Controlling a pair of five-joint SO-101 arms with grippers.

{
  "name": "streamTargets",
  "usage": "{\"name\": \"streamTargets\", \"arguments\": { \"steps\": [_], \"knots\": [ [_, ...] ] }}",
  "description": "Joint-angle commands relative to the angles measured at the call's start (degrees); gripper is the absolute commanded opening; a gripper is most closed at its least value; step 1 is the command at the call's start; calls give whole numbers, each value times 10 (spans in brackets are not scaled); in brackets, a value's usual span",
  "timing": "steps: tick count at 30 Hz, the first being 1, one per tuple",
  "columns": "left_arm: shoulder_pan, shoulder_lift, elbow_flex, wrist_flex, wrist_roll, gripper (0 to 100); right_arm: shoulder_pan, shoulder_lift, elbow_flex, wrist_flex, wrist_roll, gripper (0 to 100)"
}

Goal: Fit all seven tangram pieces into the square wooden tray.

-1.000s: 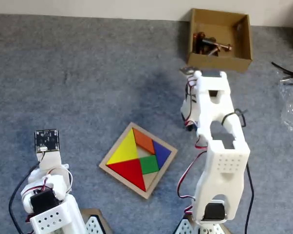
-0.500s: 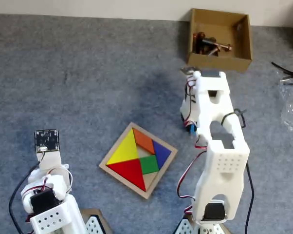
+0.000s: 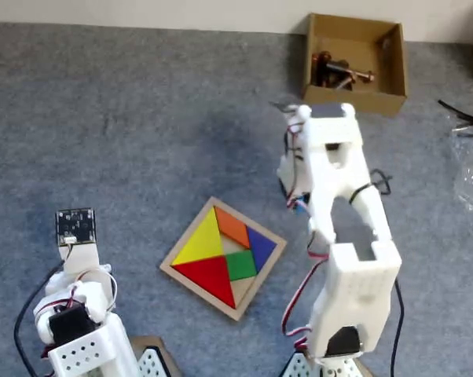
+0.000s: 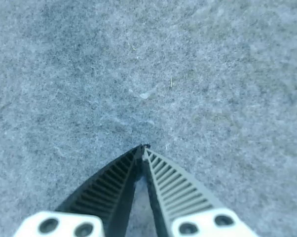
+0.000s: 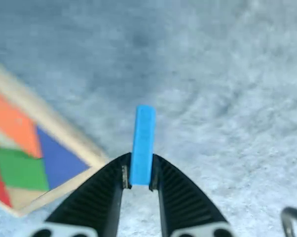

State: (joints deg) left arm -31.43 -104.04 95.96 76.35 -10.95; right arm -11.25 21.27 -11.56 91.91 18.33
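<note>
**R hand** (image 5: 140, 167): narrow, my fingers pinch a light-blue pc (image 5: 143, 126) edge-on. It sticks out past my fingertips, over the grey bench (image 3: 103, 118). The wooden tray (image 3: 242, 292) lies near this hand, on the side toward my L arm, not touching it. In the tray: yellow pc (image 3: 199, 242), red pc (image 3: 209, 275), orange pc (image 3: 233, 226), green pc (image 3: 241, 265), dark-blue pc (image 3: 260, 245), plus two gaps of bare wood.

**L hand** (image 4: 143, 149): fingers pressed tip to tip over the bench, well apart from the tray.
</note>
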Motion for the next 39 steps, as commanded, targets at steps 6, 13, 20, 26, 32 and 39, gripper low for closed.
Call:
{"name": "streamTargets", "arguments": {
  "steps": [6, 13, 20, 26, 32, 39],
  "knots": [
    [8, -3, 12, 3, 5, 5, -130, -138, 84, -4, -3, 4],
    [8, -3, 12, 3, 5, 5, -202, -185, 206, -84, 124, 4],
    [8, -3, 12, 3, 5, 5, -206, -242, 290, -160, 209, 4],
    [8, -3, 12, 3, 5, 5, -230, -260, 361, -265, 226, 4],
    [8, -3, 12, 3, 5, 5, -241, -262, 396, -316, 226, 4],
    [8, -3, 12, 3, 5, 5, -241, -259, 395, -317, 225, 4]
  ]
}}
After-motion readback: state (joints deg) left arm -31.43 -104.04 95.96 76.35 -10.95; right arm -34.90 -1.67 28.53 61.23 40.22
